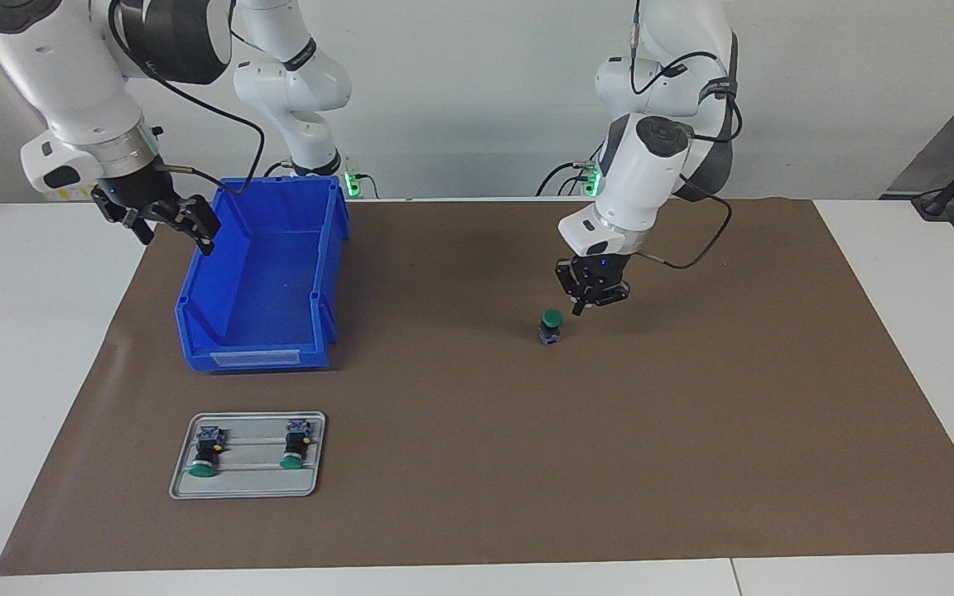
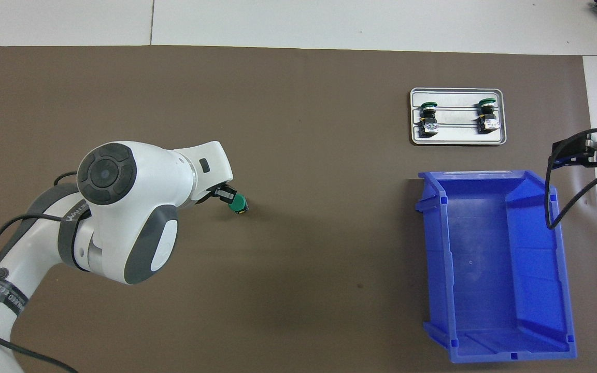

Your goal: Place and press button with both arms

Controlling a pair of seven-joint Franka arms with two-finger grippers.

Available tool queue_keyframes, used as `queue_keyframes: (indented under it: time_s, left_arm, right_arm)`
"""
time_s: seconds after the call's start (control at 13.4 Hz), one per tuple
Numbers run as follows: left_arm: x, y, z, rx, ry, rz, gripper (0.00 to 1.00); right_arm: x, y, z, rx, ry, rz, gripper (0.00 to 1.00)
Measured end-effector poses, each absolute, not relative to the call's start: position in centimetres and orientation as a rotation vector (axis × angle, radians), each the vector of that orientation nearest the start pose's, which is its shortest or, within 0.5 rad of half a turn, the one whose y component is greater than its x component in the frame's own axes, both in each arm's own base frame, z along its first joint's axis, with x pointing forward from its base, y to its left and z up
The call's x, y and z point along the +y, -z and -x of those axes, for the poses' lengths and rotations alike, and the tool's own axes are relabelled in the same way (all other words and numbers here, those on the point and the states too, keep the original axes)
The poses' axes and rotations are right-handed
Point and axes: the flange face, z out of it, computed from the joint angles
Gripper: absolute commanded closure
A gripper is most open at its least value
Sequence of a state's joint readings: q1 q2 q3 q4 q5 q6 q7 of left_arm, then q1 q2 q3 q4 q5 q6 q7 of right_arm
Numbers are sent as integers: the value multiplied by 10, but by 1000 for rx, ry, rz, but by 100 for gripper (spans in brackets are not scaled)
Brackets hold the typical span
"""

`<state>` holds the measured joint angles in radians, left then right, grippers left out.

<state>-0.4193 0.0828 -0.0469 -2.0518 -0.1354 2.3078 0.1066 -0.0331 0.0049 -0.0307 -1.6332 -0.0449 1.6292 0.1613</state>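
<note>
One button (image 1: 551, 325) stands upright on the brown mat, green cap up; in the overhead view (image 2: 238, 205) it shows just past the left wrist. My left gripper (image 1: 591, 291) hangs low, just above and beside it toward the left arm's end, and is mostly hidden under the wrist in the overhead view (image 2: 223, 193). My right gripper (image 1: 164, 219) is open and empty, raised over the rim of the blue bin at the right arm's end; it also shows in the overhead view (image 2: 583, 150). Two more buttons (image 1: 205, 451) (image 1: 296, 443) lie on a grey tray.
The blue bin (image 1: 195, 281) (image 2: 485, 175) stands empty near the right arm's base. The grey tray (image 1: 249, 484) (image 2: 458, 137) lies farther from the robots than the bin. A brown mat (image 1: 692, 414) covers the table's middle.
</note>
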Motion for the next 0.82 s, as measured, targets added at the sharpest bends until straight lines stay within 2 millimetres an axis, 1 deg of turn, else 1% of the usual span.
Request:
queue_keyframes:
  time_s: [0.22, 0.3, 0.37, 0.6, 0.82]
  left_arm:
    - [-282, -381, -512, 823, 210, 3166, 100]
    - [-284, -370, -511, 824, 204, 3164, 100]
    - [-283, -365, -511, 820, 223, 3164, 100]
    - [-282, -365, -509, 820, 234, 3163, 100]
    - [-282, -368, -510, 821, 243, 3163, 100]
  right_arm:
    - [-40, -597, -558, 354, -11, 3167, 0]
    - [-40, -598, -558, 354, -9, 3167, 0]
    - [-40, -599, -558, 354, -5, 3167, 0]
    - [-42, -611, -553, 361, -13, 3166, 0]
    - [-41, -636, -545, 366, -41, 3160, 0]
